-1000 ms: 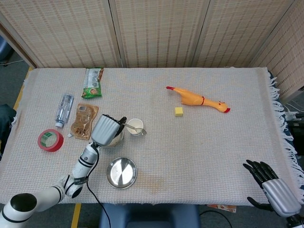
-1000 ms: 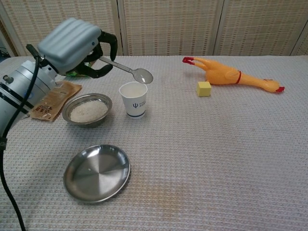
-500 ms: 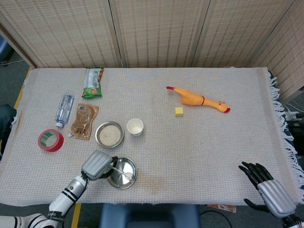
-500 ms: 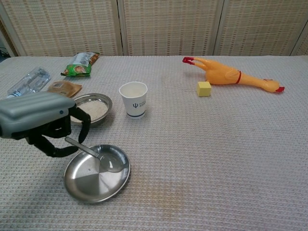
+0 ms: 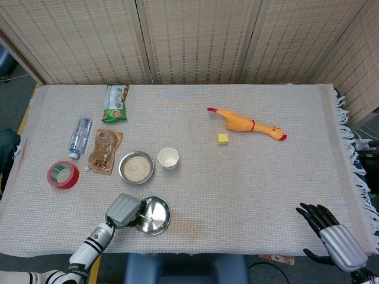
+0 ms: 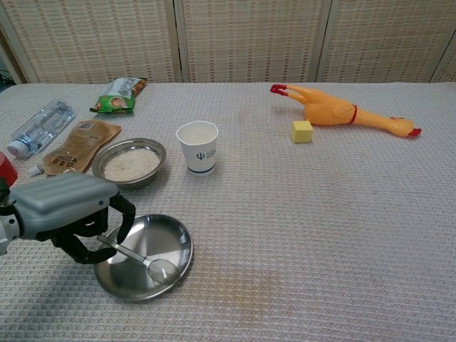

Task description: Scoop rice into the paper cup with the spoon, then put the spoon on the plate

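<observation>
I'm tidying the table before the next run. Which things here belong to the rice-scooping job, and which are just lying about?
Belong to the job:
spoon, held by the left hand
bowl of rice
paper cup
plate

Just lying about:
rubber chicken
yellow block
water bottle
green snack bag
brown pouch
red tape roll

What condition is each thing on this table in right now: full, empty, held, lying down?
spoon: held by the left hand, bowl resting in the plate.
left hand: fingers curled round the spoon handle.
plate: upright, holding only the spoon's bowl.
rice bowl: upright, holding rice.
paper cup: upright, open; contents hard to tell.
water bottle: lying on its side.
rubber chicken: lying flat.
right hand: over the table's front right corner, holding nothing.
</observation>
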You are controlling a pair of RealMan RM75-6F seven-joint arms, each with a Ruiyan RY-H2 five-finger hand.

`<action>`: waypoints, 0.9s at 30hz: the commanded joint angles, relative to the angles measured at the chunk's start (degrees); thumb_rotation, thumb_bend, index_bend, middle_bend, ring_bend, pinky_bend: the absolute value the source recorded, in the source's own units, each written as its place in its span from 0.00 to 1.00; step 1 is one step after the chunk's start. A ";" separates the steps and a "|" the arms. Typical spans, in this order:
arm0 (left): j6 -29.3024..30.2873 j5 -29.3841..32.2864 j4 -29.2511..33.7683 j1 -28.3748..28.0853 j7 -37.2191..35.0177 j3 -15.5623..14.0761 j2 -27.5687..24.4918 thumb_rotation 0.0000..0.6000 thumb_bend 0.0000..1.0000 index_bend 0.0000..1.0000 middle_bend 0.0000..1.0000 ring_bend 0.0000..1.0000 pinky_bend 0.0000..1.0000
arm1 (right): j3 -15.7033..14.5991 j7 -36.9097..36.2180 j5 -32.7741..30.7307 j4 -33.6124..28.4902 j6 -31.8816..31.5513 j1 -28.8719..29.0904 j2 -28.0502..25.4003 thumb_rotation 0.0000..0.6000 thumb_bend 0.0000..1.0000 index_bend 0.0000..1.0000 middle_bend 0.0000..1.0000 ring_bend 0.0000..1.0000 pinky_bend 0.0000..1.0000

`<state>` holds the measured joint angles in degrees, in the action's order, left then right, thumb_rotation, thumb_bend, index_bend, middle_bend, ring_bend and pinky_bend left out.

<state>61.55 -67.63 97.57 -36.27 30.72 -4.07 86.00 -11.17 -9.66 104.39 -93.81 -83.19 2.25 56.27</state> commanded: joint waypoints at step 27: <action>10.36 -18.58 8.44 9.62 -27.22 -3.72 -20.36 1.00 0.43 0.00 0.35 0.36 0.53 | 0.87 0.62 -0.37 0.74 -3.52 -1.36 0.43 1.00 0.12 0.00 0.00 0.00 0.00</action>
<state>66.33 -78.84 104.43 -31.29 14.05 -4.28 73.99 -10.52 -9.30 104.27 -93.19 -86.53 1.04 56.53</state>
